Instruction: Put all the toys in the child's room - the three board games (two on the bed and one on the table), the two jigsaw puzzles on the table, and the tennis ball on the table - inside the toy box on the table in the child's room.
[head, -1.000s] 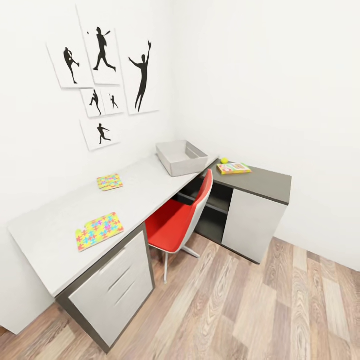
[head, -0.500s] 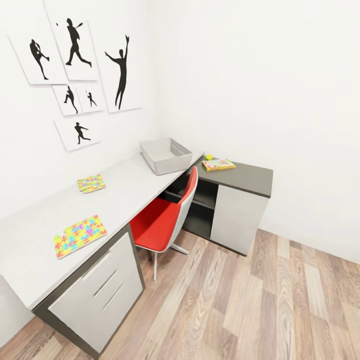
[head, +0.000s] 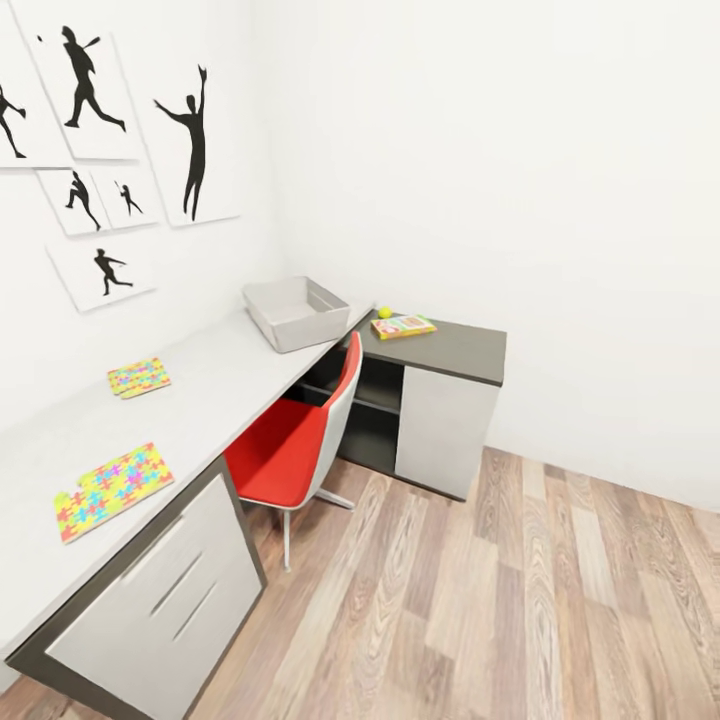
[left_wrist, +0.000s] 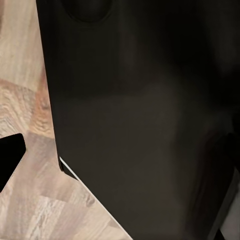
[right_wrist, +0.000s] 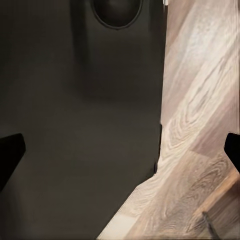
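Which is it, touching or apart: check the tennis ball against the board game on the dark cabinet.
Cannot tell. In the head view the tennis ball sits right beside the board game on the dark cabinet, but both are too small to show a gap or contact plainly.

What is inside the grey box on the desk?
The toy box looks empty: its far inner walls and part of the floor show bare grey. The near wall hides the front strip of its floor. The ball and a board game lie outside it, on the dark cabinet.
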